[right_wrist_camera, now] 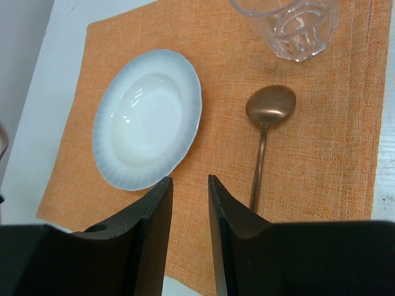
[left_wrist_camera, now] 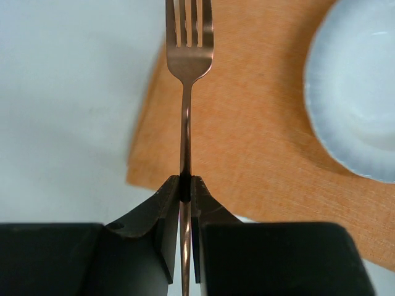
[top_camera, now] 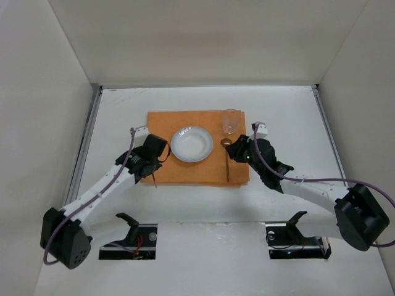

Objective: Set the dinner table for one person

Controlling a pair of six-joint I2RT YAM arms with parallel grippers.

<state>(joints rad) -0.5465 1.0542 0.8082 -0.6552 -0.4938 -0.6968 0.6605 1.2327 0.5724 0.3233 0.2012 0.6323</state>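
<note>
There, beneath the left fingers (left_wrist_camera: 162, 213) and their fork (left_wrist_camera: 189, 58), the dinner table (left_wrist_camera: 62, 92)

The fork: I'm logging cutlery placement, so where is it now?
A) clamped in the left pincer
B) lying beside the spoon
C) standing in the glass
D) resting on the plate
A: the left wrist view shows the left pincer shut on the fork by its handle.
</note>
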